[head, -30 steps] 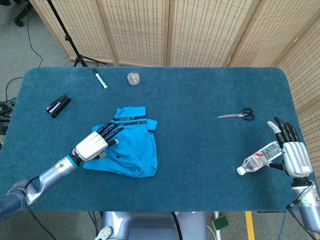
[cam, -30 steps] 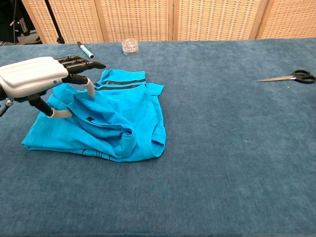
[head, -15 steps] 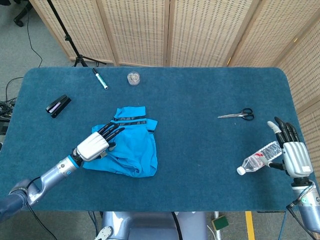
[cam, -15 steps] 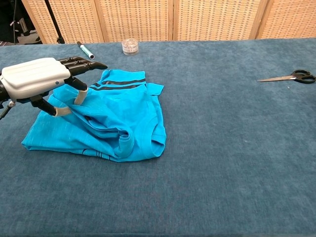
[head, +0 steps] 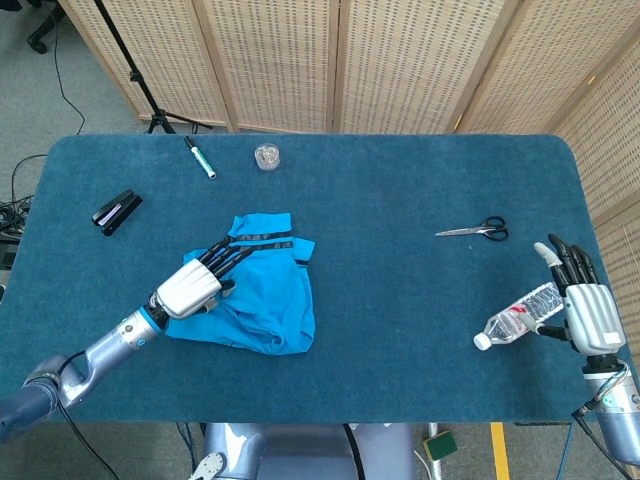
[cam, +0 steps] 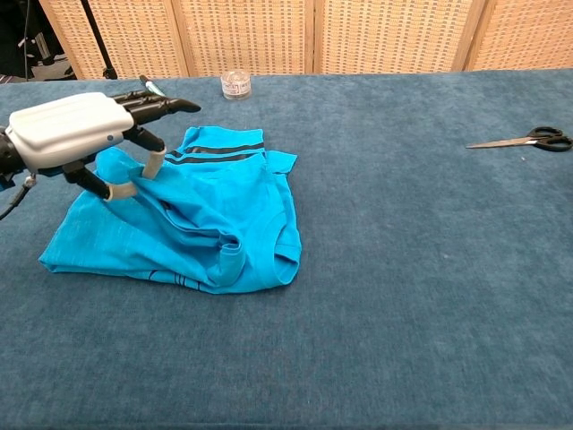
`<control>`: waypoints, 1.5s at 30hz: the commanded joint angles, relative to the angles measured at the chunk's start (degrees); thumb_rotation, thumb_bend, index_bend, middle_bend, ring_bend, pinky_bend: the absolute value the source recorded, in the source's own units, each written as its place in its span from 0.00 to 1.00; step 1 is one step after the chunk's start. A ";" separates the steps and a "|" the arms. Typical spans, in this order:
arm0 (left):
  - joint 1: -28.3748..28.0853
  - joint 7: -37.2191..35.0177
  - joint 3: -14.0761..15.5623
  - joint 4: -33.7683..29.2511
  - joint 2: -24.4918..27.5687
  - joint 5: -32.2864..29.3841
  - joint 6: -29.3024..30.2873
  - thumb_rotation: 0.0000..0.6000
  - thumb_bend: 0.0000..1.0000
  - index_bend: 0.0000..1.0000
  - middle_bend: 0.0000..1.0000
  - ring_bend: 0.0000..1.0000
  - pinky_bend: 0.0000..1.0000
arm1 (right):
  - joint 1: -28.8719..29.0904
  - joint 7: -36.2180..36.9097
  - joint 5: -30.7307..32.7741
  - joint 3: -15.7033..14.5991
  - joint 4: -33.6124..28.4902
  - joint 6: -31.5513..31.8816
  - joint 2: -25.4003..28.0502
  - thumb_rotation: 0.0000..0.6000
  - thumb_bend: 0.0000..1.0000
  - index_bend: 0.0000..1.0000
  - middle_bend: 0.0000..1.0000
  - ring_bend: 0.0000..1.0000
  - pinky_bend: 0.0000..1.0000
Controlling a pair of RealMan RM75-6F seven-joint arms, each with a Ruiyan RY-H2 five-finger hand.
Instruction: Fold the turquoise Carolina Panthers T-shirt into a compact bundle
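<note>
The turquoise T-shirt (head: pixel 268 292) lies crumpled and partly folded on the blue table left of centre, its dark-striped sleeve hem toward the back; in the chest view the T-shirt (cam: pixel 215 210) has a rolled fold at its front right. My left hand (head: pixel 196 284) is over the shirt's left part. In the chest view the left hand (cam: pixel 72 130) pinches a raised fold of cloth between thumb and a finger, the other fingers stretched out. My right hand (head: pixel 586 305) is held above the table's right edge, fingers apart, holding nothing.
A plastic water bottle (head: pixel 518 318) lies beside the right hand. Scissors (head: pixel 474 231) lie at mid right. A marker (head: pixel 200 158) and a small clear jar (head: pixel 266 157) sit at the back left, a black stapler (head: pixel 117 211) at far left. Wicker screens stand behind.
My left hand has risen a little, and its thumb and finger have closed together on the shirt's left fold, lifting it. The right hand has not moved.
</note>
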 commanded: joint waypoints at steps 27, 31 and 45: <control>-12.07 21.94 -7.33 -5.29 -0.72 -0.51 -7.88 1.00 0.46 0.79 0.00 0.00 0.00 | 0.07 2.12 0.52 0.30 0.21 -0.51 0.68 1.00 0.00 0.00 0.00 0.00 0.00; -13.23 22.29 -7.37 -3.26 -2.44 -0.53 -8.87 1.00 0.46 0.79 0.00 0.00 0.00 | 0.09 2.14 0.64 0.37 0.28 -0.56 0.66 1.00 0.00 0.00 0.00 0.00 0.00; -17.15 22.71 -7.50 1.66 -7.02 0.23 -9.77 1.00 0.45 0.79 0.00 0.00 0.00 | 0.19 2.54 1.10 0.50 0.48 -1.06 0.73 1.00 0.00 0.00 0.00 0.00 0.00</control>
